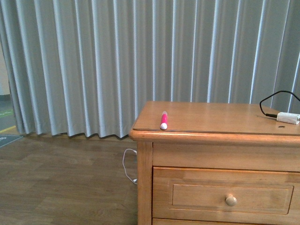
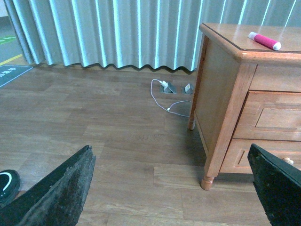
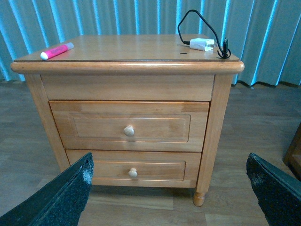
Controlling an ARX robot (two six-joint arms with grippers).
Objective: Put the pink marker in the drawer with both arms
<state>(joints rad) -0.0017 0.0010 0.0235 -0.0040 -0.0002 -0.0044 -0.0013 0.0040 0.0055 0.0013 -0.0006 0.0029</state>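
Left end effector (image 2: 170, 153) and right end effector (image 3: 169, 157): both jaws spread wide. Pink marker (image 3: 56, 50) lies on nightstand (image 3: 141, 87) top, near its edge, well ahead of both. Drawer (image 3: 94, 125) closed, facing right end effector.

- The wooden cabinet top (image 1: 220, 117) was what carried everything before me; it was flat and glossy.
- The pink marker (image 1: 163, 120) lay on it at about eight o'clock, by the front left corner, white end toward six.
- A white adapter (image 1: 288, 117) sat at about two o'clock, its black cable (image 1: 276, 96) looping up behind it.
- The cabinet itself stood on the wood-look floor (image 1: 61, 178).
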